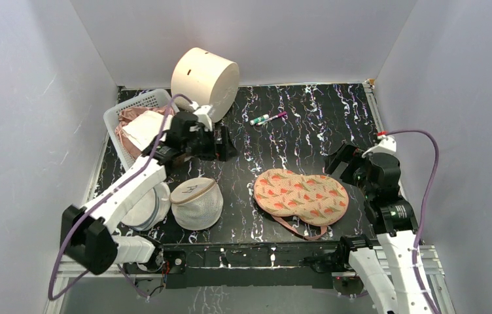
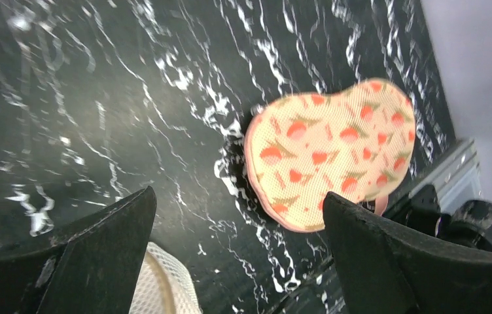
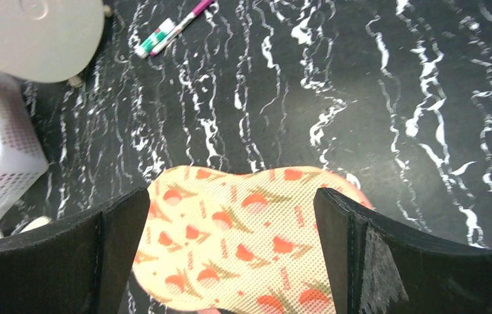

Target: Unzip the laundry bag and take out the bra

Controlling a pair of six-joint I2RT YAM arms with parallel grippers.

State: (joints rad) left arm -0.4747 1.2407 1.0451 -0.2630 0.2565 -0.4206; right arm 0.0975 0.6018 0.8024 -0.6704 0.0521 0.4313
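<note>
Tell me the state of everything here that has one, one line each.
laundry bag: lying flat, looks closed, untouched
left gripper: open, empty
right gripper: open, empty, facing the laundry bag
cream cylinder: tipped on its side
white basket: holding fabric
mesh bag: standing domed

Lab booth: white walls point(image 1: 27, 98), marbled tabletop point(image 1: 309, 124)

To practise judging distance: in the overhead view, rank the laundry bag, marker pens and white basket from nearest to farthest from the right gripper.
From the right gripper:
1. laundry bag, beside it on its left
2. marker pens, back centre
3. white basket, back left corner
</note>
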